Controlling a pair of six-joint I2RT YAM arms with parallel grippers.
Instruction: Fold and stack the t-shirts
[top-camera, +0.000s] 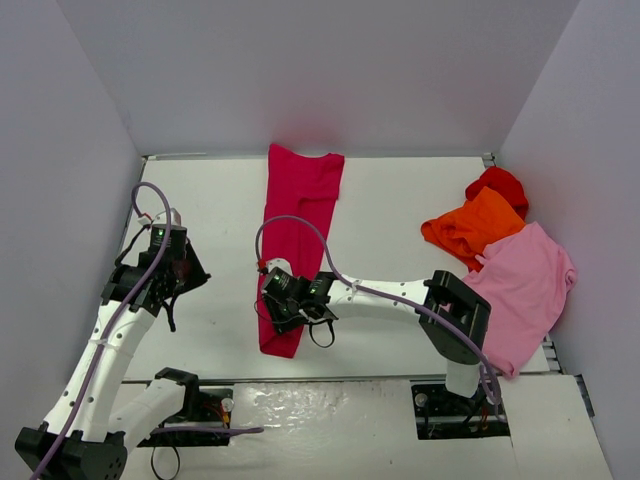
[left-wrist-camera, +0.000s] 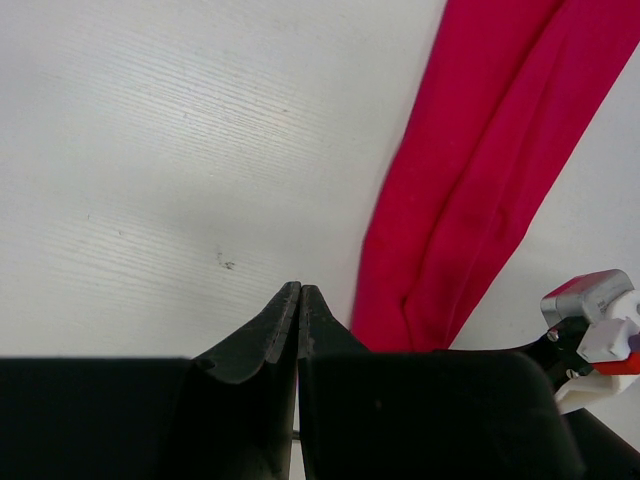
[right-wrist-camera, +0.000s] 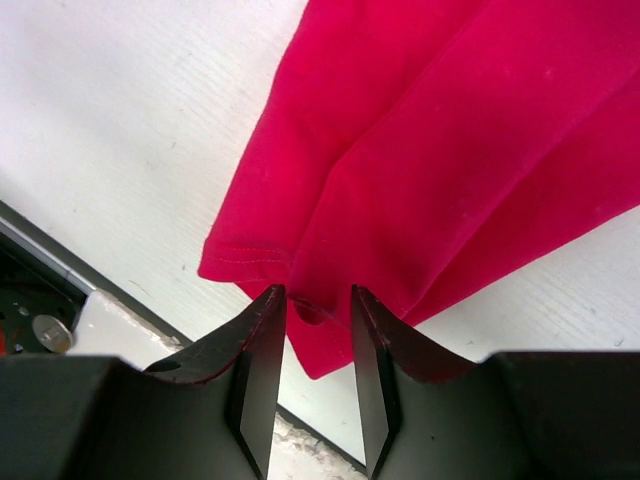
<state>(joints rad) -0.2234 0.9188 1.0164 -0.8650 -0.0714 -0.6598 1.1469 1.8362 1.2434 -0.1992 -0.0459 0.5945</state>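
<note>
The raspberry-red t-shirt (top-camera: 297, 225) lies folded into a long narrow strip from the back wall toward the table's front edge. My right gripper (top-camera: 278, 310) hangs over the strip's near end. In the right wrist view its jaws (right-wrist-camera: 315, 305) are open, with the shirt's hem (right-wrist-camera: 400, 180) and a small fold of cloth between the tips. My left gripper (top-camera: 180, 275) is shut and empty over bare table left of the strip. The left wrist view shows its closed tips (left-wrist-camera: 298, 292) and the strip (left-wrist-camera: 470, 180) to the right.
An orange shirt (top-camera: 472, 226), a bright red one (top-camera: 499, 184) and a pale pink one (top-camera: 522, 285) lie in a loose pile at the right. The table's front edge (right-wrist-camera: 45, 270) runs just below the strip's near end. White walls enclose three sides.
</note>
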